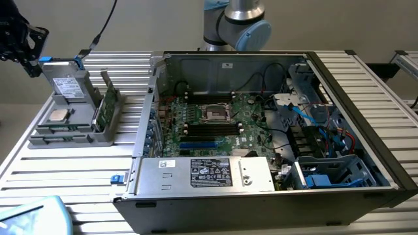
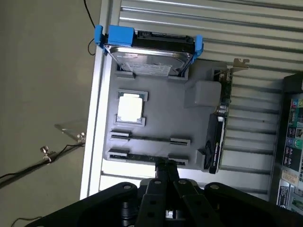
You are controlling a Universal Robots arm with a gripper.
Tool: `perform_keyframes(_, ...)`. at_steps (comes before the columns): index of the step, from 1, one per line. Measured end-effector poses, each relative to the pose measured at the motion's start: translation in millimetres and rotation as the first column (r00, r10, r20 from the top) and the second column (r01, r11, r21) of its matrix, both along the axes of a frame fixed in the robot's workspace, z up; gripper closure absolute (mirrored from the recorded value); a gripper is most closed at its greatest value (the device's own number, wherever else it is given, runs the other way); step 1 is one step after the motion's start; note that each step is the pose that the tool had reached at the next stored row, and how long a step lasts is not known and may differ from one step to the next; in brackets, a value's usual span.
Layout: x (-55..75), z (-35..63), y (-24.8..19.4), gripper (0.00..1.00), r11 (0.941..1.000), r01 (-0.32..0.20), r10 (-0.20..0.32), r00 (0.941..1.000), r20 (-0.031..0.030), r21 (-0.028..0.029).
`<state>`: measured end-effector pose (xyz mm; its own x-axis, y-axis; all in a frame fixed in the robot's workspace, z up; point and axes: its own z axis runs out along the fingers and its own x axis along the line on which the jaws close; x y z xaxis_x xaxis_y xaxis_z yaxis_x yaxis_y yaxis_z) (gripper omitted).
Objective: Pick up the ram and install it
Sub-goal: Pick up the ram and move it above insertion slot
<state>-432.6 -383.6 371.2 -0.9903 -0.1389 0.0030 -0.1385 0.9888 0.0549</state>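
Note:
The ram (image 2: 142, 157) is a long, narrow dark stick standing on edge in the outer slot of a grey parts tray (image 2: 199, 118). A second thin stick (image 2: 150, 139) sits in the slot beside it. My gripper (image 2: 165, 164) hangs above the tray's edge, close to the ram, with its fingers pressed together and nothing between them. In the exterior view the gripper (image 1: 29, 66) is high at the exterior view's left, above the tray (image 1: 39, 142). The open computer case (image 1: 261, 196) holds the motherboard (image 1: 222, 122) with its black memory slots (image 1: 212, 128).
On the tray are a hard drive in a blue bracket (image 2: 149, 54), a square silver processor (image 2: 129, 108) and a wider green card standing on edge (image 2: 220, 127). The case wall (image 1: 147, 117) rises right next to the tray. A cable (image 2: 90, 12) hangs off the table's side.

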Motion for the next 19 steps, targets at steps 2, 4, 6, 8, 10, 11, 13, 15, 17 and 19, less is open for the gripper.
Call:
perform_keyframes(2,0.0,-1.4,0.0,0.89,0.9993,-0.037,0.037,0.9993,0.0,0.0)
perform_keyframes(4,0.0,-2.9,0.0,0.89,0.9972,-0.074,0.074,0.9972,0.0001,0.0)
perform_keyframes(6,0.0,-4.3,0.0,0.89,0.994,-0.109,0.109,0.994,0.0001,0.0)
perform_keyframes(8,0.0,-5.8,0.0,0.89,0.9893,-0.146,0.146,0.9893,0.0,0.0)
perform_keyframes(10,0.0,-7.3,0.0,0.89,0.9834,-0.182,0.182,0.9834,0.0,0.0)
perform_keyframes(11,0.0,-8.0,0.0,0.89,0.9799,-0.199,0.199,0.9799,-0.0001,0.0)
perform_keyframes(13,0.0,-9.5,0.0,0.89,0.972,-0.235,0.235,0.972,0.0,0.0)
perform_keyframes(15,0.0,-11.0,0.0,0.89,0.9628,-0.27,0.27,0.9628,0.0,0.0)
perform_keyframes(17,0.0,-12.5,0.0,0.89,0.9523,-0.305,0.305,0.9523,0.0,0.0)
perform_keyframes(19,0.0,-14.0,0.0,0.89,0.9407,-0.339,0.339,0.9407,-0.0001,0.0)
